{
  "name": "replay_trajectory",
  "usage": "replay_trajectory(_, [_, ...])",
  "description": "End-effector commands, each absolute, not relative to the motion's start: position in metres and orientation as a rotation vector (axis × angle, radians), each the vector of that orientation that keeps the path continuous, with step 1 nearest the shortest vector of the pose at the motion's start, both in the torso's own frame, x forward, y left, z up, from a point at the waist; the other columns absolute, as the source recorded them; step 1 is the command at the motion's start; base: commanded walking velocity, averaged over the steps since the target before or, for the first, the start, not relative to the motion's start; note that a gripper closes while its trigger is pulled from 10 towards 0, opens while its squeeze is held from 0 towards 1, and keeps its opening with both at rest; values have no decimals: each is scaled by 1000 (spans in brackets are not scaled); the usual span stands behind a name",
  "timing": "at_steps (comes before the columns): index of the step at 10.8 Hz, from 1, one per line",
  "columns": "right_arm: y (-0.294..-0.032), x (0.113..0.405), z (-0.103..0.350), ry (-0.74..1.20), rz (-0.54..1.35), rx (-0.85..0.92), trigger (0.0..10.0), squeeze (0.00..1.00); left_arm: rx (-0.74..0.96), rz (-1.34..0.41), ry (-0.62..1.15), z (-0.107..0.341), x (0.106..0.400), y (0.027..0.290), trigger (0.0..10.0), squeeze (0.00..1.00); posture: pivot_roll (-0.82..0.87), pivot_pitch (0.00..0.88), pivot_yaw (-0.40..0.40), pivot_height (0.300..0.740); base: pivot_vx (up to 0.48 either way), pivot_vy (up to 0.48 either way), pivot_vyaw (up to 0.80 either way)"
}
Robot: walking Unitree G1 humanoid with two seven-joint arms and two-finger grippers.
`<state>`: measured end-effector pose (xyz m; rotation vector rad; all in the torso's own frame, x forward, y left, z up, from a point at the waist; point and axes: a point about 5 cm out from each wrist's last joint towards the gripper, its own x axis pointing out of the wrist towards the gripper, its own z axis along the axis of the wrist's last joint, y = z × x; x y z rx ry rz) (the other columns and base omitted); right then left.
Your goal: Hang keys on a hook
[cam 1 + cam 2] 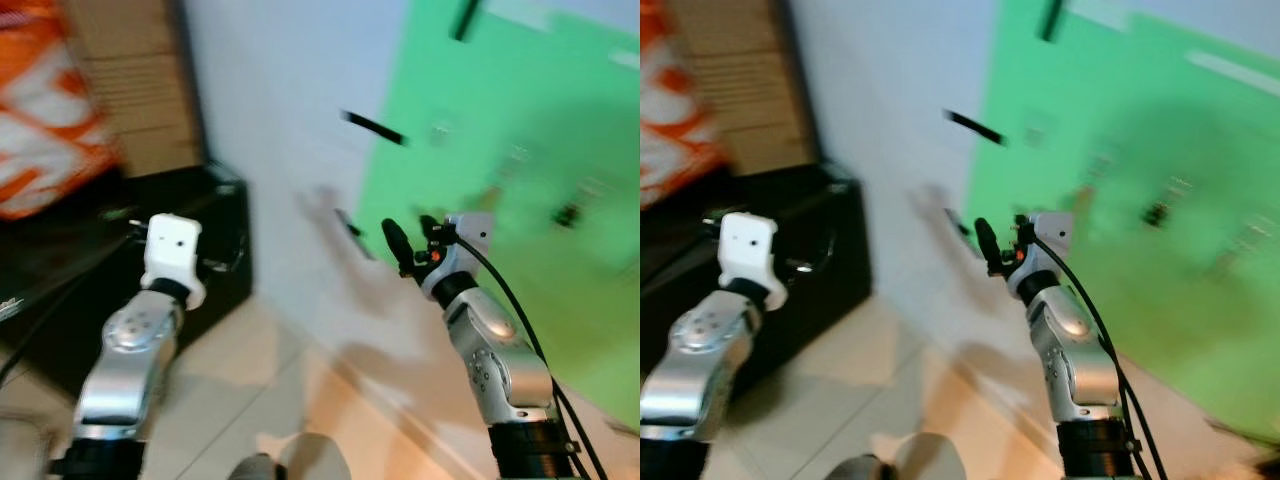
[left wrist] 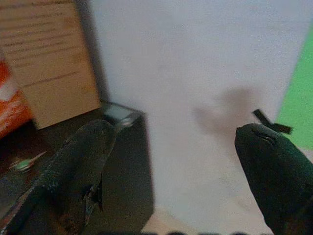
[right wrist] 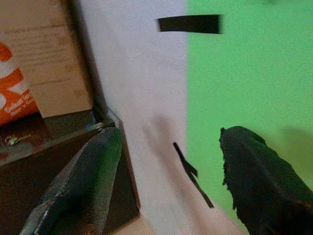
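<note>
Before the black cabinet and the green panel, both grippers' jaws gape wide and empty, the keys not discernible in the blur.

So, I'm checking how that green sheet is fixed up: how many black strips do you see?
3 black strips: one at the green sheet's top, one on its left edge, one lower beside that edge. Blur may hide more.

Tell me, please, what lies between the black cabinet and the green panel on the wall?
Bare white wall lies between the black cabinet and the green panel, crossed by black tape strips at the panel's edge, in the left eye view.
</note>
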<state>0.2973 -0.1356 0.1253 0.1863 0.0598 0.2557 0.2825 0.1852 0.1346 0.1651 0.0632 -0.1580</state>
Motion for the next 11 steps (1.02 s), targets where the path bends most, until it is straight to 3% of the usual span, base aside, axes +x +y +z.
replay_trajectory(1, [-146, 295, 123, 76, 209, 182, 10000, 1000, 190, -165, 21, 142, 285, 176, 10000, 984, -7, 0, -39, 740, 0, 0, 712])
replay_trajectory(2, [-146, 295, 122, 83, 208, 181, 10000, 1000, 185, -151, 31, 141, 284, 177, 10000, 773, -4, 0, -41, 740, 0, 0, 600])
replay_trajectory(3, [-145, 295, 121, 96, 197, 168, 10000, 1000, 173, -132, 38, 140, 282, 178, 10000, 427, -1, 0, -42, 740, 0, 0, 0])
replay_trajectory(4, [-145, 296, 121, 100, 186, 170, 10000, 1000, 191, -134, 39, 140, 280, 178, 10000, 341, -2, 0, -43, 740, 0, 0, 0])
replay_trajectory(5, [-142, 298, 123, 92, 188, 151, 10000, 1000, 189, -133, 35, 140, 279, 178, 10000, 275, -8, 0, -42, 740, 0, 0, 0])
replay_trajectory(11, [-136, 299, 126, 90, 193, 152, 10000, 1000, 150, -151, 20, 143, 283, 174, 10000, 314, -19, 0, -27, 740, 41, 0, 0])
